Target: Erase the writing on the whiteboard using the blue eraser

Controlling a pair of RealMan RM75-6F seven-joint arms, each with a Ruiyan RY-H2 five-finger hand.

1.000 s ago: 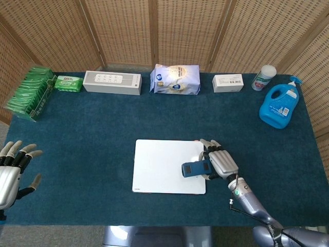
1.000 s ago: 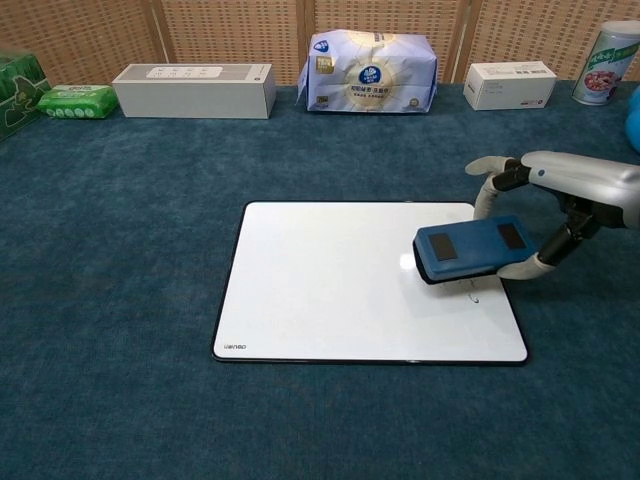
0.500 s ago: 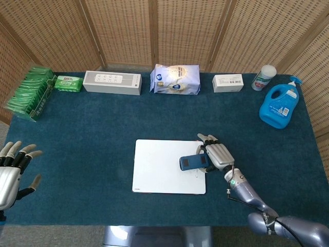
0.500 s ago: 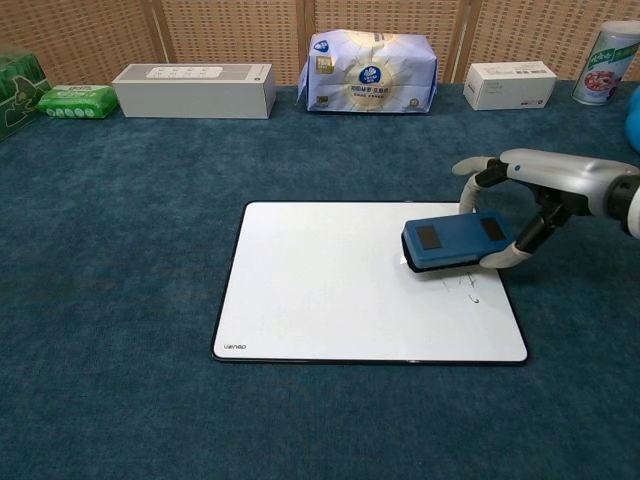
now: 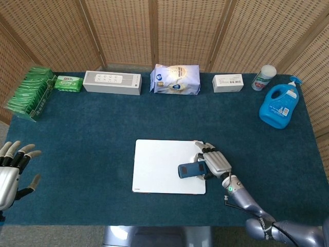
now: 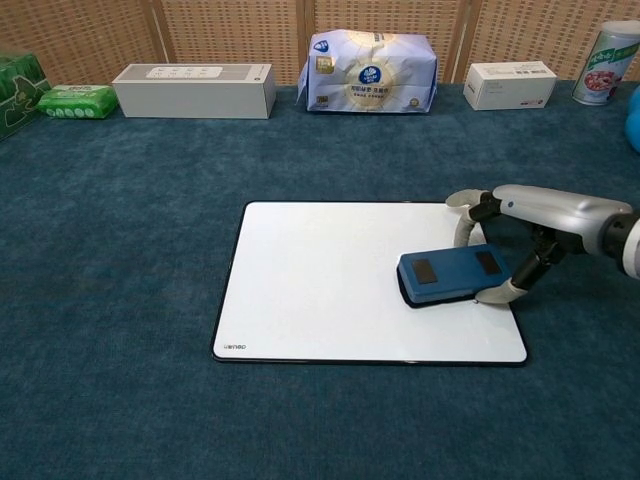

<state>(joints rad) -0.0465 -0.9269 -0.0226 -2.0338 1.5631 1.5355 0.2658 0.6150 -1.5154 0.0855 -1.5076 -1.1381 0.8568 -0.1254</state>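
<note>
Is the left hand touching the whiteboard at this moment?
No, the left hand hangs open at the table's near left edge, well apart from the whiteboard.

right hand (image 6: 520, 225) holds blue eraser (image 6: 452, 276) flat on whiteboard (image 6: 310, 290).

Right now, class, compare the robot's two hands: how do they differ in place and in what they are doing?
The right hand grips the blue eraser over the whiteboard; the left hand holds nothing, fingers spread. The right is at mid-table; the left sits at the table's left edge, seen only in the head view.
</note>
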